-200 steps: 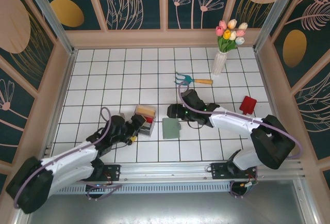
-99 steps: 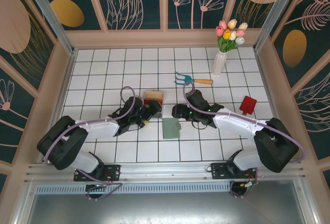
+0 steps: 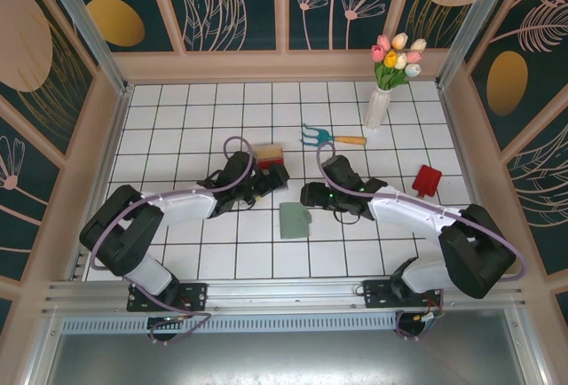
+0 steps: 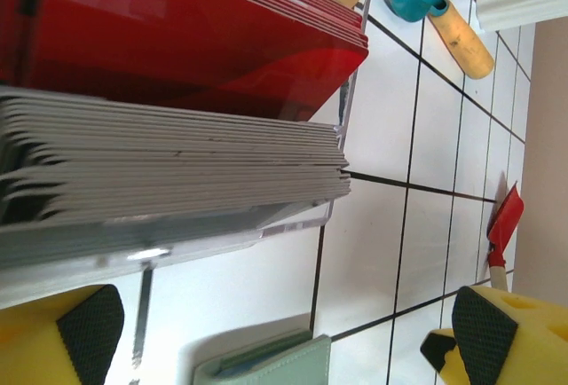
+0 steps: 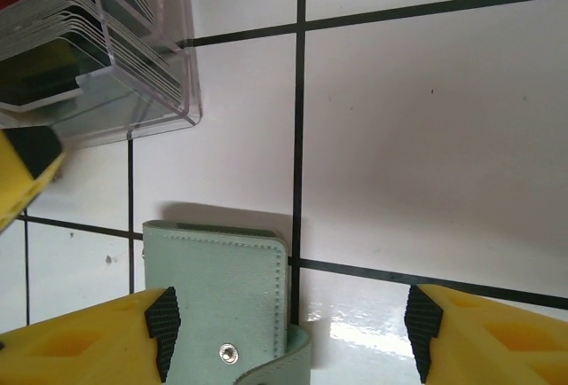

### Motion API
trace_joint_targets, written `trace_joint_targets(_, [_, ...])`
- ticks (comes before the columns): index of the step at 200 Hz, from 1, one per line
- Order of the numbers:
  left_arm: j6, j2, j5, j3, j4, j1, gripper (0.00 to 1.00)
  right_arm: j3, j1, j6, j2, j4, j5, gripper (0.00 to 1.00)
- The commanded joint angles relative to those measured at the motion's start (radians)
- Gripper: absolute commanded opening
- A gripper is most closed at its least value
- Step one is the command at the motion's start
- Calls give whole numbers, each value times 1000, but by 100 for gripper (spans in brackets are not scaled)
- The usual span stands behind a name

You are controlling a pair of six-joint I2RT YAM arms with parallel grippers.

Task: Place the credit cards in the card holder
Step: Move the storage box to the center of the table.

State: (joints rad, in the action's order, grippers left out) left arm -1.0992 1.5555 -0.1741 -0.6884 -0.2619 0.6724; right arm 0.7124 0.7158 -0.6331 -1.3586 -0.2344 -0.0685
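Left gripper (image 4: 284, 336) jaws are wide apart with nothing between them, hanging just short of the clear tray (image 5: 180, 74) that holds the cards (image 4: 169, 163): a tight grey stack with red ones behind it, all on edge. Right gripper (image 5: 293, 323) jaws are also spread and gripping nothing, low over the wallet (image 5: 217, 283), whose right edge lies between the pads. The wallet lies flat on the tiles just in front of the tray, snap side up, one flap curling at the near end; it looks shut or barely ajar, so no pocket is reachable yet. Risks as I see them: the cards are packed so close that a pinch could take several, or drag the light tray and tip it. The wallet is thin and flat on a smooth tile, so fingers may skid it away instead of lifting the flap. Both wrists sit close together over the same few tiles, so a clash is likely if they move at once. The rake (image 3: 333, 137), red shovel (image 3: 428, 178) and vase (image 3: 377, 106) are well clear.
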Motion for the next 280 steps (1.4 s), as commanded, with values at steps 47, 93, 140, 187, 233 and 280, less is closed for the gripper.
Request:
trace_joint_targets(47, [71,-242,-3,141,86,-4,88,37,65,35,-103,-48,-53,69])
trace_joint_targets(93, [127,-248,-27,127,156,7,80,-34,68,7,-60,-62,-5,34])
trace_joint_targets(140, [137,-214,183,-1,301,-33,90,-119,54,-18,3,57,-92,16])
trace_joint_targets(187, [202,-84,72,-169,235,-191,99,-108,53,-1,-27,93,-103,8])
trace_joint_targets(233, [238,125,14,-328,225,-217,98,-117,54,-5,-27,123,-116,7])
trace_joint_targets(280, [254,238,-10,-384,222,-217,99,-126,54,-18,-33,135,-125,8])
